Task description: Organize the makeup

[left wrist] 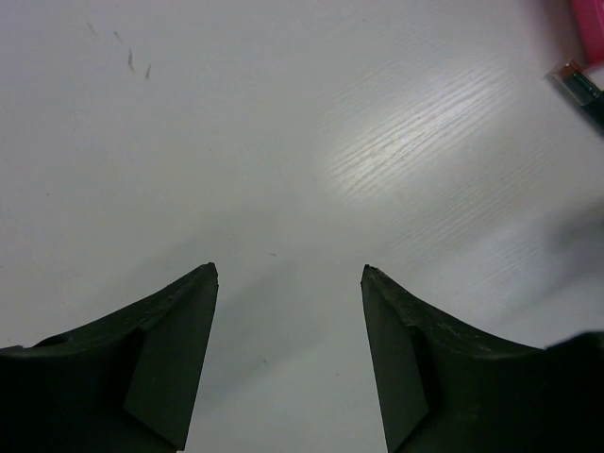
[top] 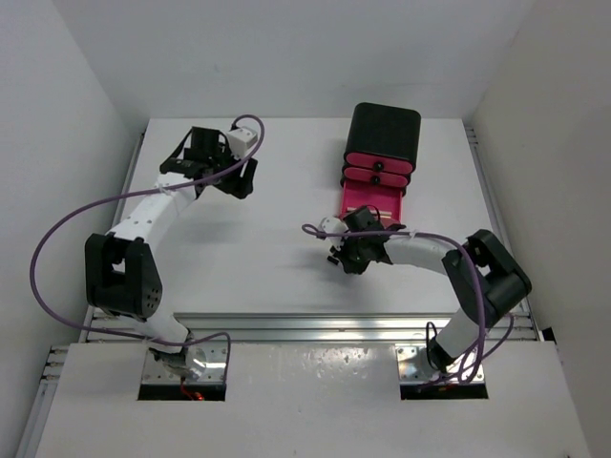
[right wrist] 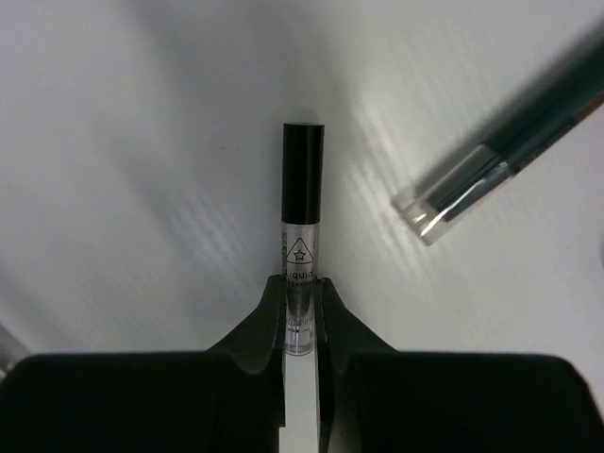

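Observation:
My right gripper (right wrist: pixel 300 283) is shut on the lower end of a clear liquid-shadow tube (right wrist: pixel 303 170) with a black cap, which points straight away from the fingers over the white table. To its upper right lies a dark stick (right wrist: pixel 500 165) with a clear cap, slanted and apart from the tube. From above, the right gripper (top: pixel 338 250) sits just in front of the open pink drawer (top: pixel 372 202). My left gripper (left wrist: pixel 289 274) is open over bare table, nothing between its fingers; in the top view it is a little left of centre. A silver-tipped stick (left wrist: pixel 574 79) shows at its view's top right corner.
The black box (top: pixel 384 134) with pink drawers stands at the back right, its lowest drawer pulled out toward the arms. White walls close in the table on both sides and at the back. A purple cable loops off each arm.

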`<state>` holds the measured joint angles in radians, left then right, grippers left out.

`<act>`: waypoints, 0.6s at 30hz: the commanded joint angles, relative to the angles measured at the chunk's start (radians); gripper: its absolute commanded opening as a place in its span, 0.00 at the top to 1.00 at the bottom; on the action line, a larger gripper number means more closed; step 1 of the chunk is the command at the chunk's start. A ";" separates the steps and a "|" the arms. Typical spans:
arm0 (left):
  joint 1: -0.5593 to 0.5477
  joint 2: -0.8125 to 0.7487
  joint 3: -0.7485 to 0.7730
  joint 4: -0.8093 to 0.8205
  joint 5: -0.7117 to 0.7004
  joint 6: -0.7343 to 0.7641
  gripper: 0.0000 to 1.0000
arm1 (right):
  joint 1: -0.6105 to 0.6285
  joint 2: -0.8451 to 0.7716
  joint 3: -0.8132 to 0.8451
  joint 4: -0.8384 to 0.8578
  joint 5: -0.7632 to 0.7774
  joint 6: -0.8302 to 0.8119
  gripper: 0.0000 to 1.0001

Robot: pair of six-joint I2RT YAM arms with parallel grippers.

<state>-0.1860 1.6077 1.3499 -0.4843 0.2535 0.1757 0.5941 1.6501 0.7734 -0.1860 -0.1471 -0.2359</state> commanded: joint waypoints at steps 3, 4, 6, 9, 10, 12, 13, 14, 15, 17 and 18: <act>0.011 -0.028 -0.020 0.045 0.067 0.005 0.32 | 0.021 -0.110 0.049 -0.155 -0.034 -0.086 1.00; 0.011 -0.028 -0.031 0.046 0.078 0.005 0.32 | 0.012 -0.134 0.061 -0.153 -0.025 -0.089 1.00; 0.011 -0.028 -0.031 0.056 0.087 -0.004 0.32 | -0.028 -0.148 0.110 -0.144 -0.008 -0.103 1.00; 0.011 -0.028 -0.040 0.065 0.087 -0.004 0.32 | -0.102 -0.121 0.270 -0.130 0.014 -0.140 1.00; 0.011 -0.028 -0.040 0.066 0.087 -0.004 0.32 | -0.117 -0.109 0.291 -0.119 0.027 -0.158 1.00; 0.011 -0.037 -0.040 0.066 0.087 -0.004 0.32 | -0.178 -0.032 0.334 -0.109 0.043 -0.181 1.00; 0.011 -0.037 -0.040 0.066 0.087 -0.004 0.32 | -0.191 -0.009 0.402 -0.112 0.072 -0.228 1.00; 0.011 -0.046 -0.049 0.066 0.087 -0.004 0.32 | -0.212 0.038 0.423 -0.118 0.081 -0.246 1.00; 0.011 -0.046 -0.049 0.066 0.078 -0.004 0.32 | -0.218 0.063 0.456 -0.122 0.098 -0.262 1.00; 0.011 -0.058 -0.058 0.066 0.067 0.007 0.32 | -0.224 0.123 0.486 -0.122 0.118 -0.344 1.00; 0.011 -0.071 -0.069 0.066 0.053 0.007 0.32 | -0.227 0.143 0.486 -0.101 0.118 -0.379 1.00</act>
<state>-0.1814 1.6032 1.2949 -0.4465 0.3126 0.1757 0.3664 1.7256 1.2404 -0.2802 -0.0662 -0.4847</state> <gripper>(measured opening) 0.678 0.080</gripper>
